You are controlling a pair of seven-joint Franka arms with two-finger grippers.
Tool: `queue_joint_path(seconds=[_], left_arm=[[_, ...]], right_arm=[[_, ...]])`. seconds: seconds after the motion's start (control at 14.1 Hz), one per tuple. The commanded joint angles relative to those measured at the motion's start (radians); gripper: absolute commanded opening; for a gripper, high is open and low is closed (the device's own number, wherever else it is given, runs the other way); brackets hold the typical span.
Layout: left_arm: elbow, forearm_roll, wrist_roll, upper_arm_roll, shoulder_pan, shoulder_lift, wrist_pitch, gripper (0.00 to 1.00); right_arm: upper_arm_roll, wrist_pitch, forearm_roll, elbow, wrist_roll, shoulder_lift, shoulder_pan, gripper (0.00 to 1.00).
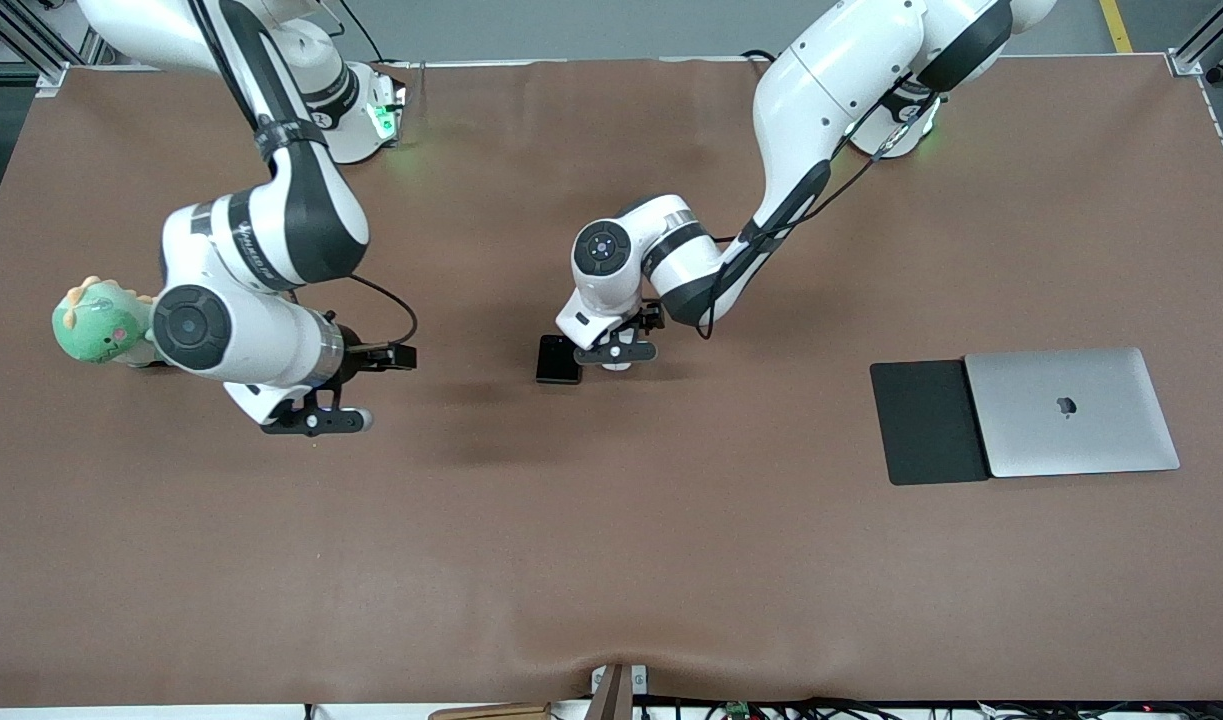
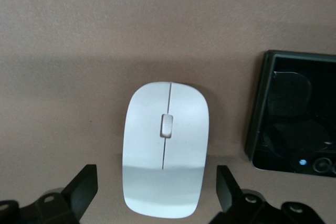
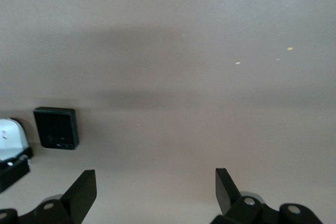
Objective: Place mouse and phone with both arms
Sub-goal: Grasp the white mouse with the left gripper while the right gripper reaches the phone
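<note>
The white mouse lies on the brown table beside the black folded phone, toward the left arm's end from it. My left gripper is low over the mouse and hides most of it in the front view. In the left wrist view the left gripper is open, with one finger on each side of the mouse and a gap to each. The phone lies flat beside it. My right gripper is open and empty over bare table; the phone and mouse show farther off.
A closed silver laptop and a flat black pad lie side by side toward the left arm's end. A green plush toy sits near the table's edge at the right arm's end, partly under that arm.
</note>
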Motion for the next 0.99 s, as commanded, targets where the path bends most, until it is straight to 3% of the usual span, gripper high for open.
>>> queue_joint_path(seconds=[0.0,0.35,0.64,0.92], left_arm=[[0.006,0.029,-0.034,0.005,-0.009,0.013,0.018,0.91],[0.006,0.029,-0.036,0.005,-0.007,0.016,0.030,0.71],[0.008,0.030,-0.027,0.005,0.000,0.006,0.029,0.48],[0.006,0.030,-0.025,0.005,0.025,-0.038,0.006,0.46]], right_arm=[[-0.006,0.064,0.044,-0.015,0.030,0.016,0.034,1.00],[-0.006,0.133,0.067,-0.020,0.030,0.060,0.074,1.00],[-0.006,0.191,0.067,-0.020,0.031,0.094,0.106,1.00],[-0.006,0.289,0.067,-0.015,0.127,0.142,0.183,1.00]])
